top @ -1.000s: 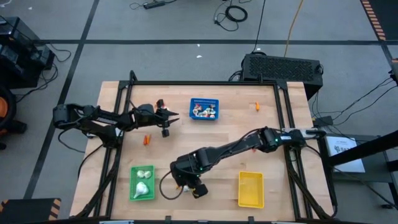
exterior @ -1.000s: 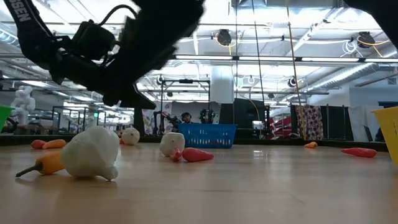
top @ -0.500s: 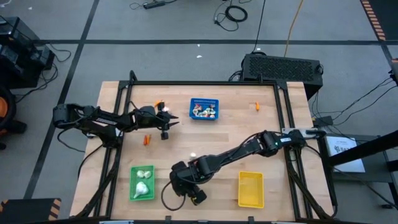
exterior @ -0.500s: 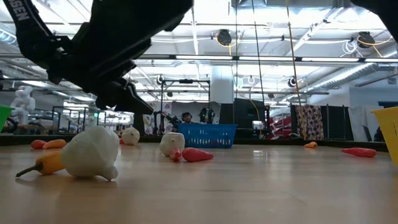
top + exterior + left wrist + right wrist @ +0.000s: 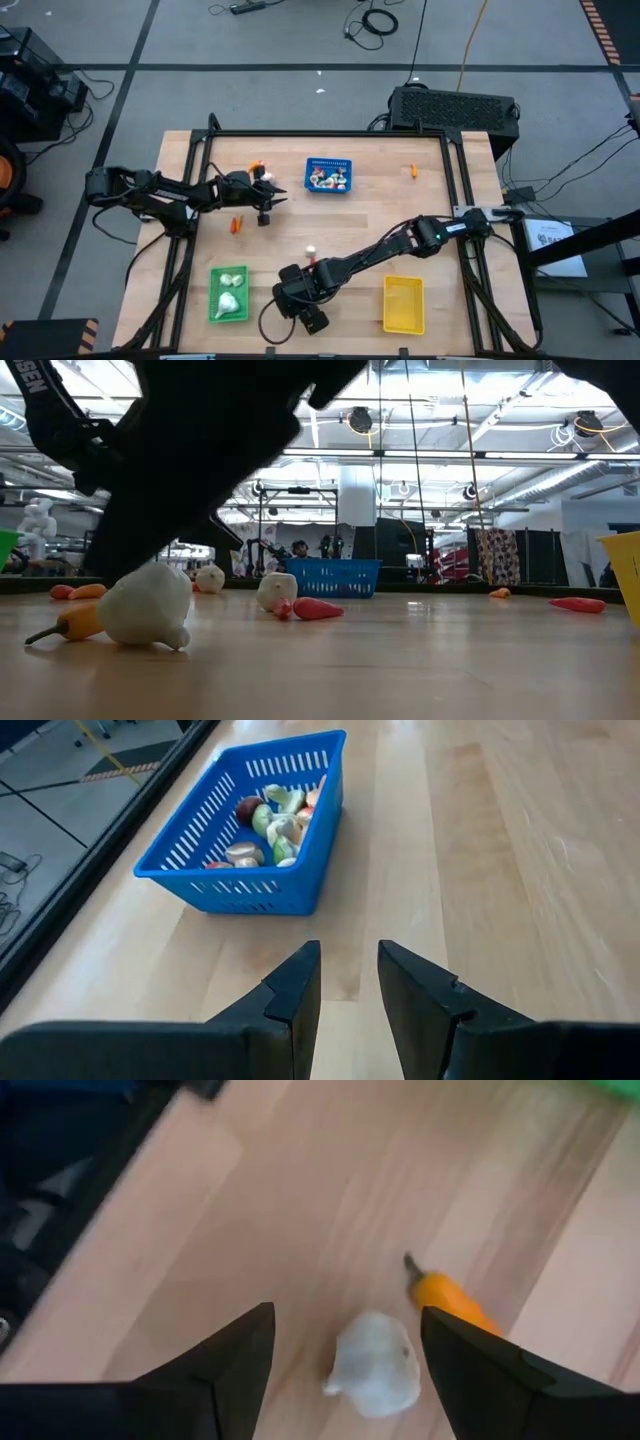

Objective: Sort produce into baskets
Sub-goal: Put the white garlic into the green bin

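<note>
Garlic sits between my right hand's spread fingers, set for a grab; left hand waits nearly clenched, empty

Overhead, table-level and two wrist cameras share the table.

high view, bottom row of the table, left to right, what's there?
Green basket with white bulbs in it → right claw, open over the wood → yellow basket.
</note>
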Robot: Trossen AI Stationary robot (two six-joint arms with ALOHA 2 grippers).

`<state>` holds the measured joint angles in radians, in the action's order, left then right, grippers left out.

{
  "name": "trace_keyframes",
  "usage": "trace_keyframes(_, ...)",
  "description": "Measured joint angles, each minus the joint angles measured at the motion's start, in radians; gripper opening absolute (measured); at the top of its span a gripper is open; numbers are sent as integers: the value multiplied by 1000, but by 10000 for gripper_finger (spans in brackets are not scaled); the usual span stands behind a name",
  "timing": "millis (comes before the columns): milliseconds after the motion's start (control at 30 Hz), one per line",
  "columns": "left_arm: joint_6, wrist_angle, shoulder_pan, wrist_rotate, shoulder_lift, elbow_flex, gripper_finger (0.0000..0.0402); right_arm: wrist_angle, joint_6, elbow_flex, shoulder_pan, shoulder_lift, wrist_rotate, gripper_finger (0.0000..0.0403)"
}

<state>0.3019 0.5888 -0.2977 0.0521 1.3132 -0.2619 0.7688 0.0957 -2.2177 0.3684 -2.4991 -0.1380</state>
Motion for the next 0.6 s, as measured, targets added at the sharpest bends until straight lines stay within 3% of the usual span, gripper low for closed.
trace_keyframes(300, 0, 0, 0, 0, 0, 0, 111, 21, -49, 0, 20, -8, 127, 242)
trace_keyframes(600, -1, 0, 0, 1, 0, 0, 111, 21, -138, 0, 20, -41, 137, 242)
